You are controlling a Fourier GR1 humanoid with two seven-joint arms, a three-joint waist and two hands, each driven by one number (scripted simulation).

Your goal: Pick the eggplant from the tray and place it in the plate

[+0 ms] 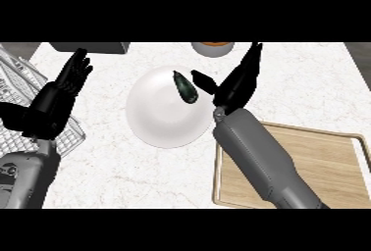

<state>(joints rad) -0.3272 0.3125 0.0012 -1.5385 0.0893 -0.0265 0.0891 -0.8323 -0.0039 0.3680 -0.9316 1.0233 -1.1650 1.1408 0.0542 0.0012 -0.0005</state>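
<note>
So the right robot hand (243, 73) is up over the right edge of the plate (156, 122), fingers straight and spread, holding nothing, thumb sticking out toward the eggplant (186, 87). The eggplant is lying on the plate's upper right part, just beside that thumb, so I'd say the drop is done and the open fingers are there to let it go. The tray (319, 166) sits lower right on the desk (130, 166), under the forearm. The left robot hand (62, 93) is resting open at the left, fingers up, over a wire rack (22, 78). A bowl (212, 48) peeks in at the top.
</note>
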